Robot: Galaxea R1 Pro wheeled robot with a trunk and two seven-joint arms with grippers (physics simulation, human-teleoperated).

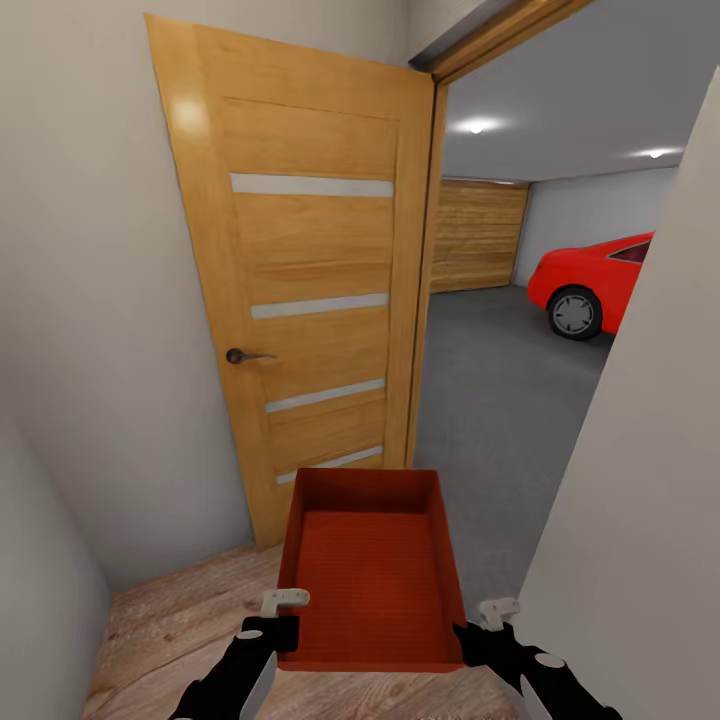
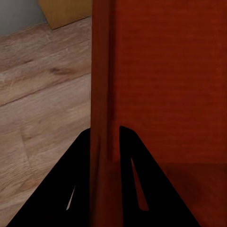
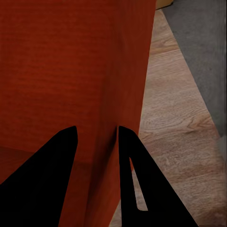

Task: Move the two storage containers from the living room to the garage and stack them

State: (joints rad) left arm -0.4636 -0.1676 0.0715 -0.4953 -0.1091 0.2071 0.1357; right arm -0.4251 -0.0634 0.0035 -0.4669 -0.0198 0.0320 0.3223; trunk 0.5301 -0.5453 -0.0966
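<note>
Storage container (image 1: 372, 570) clamped between left pincer (image 1: 268, 632) and right pincer (image 1: 478, 640).

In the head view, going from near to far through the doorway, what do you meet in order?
The two black grippers, left and right, shut on the side walls of the orange-red lidless storage container → light wood-plank floor → open wooden door with frosted strips → dark grey garage floor → red car → wooden-slat garage door.
</note>
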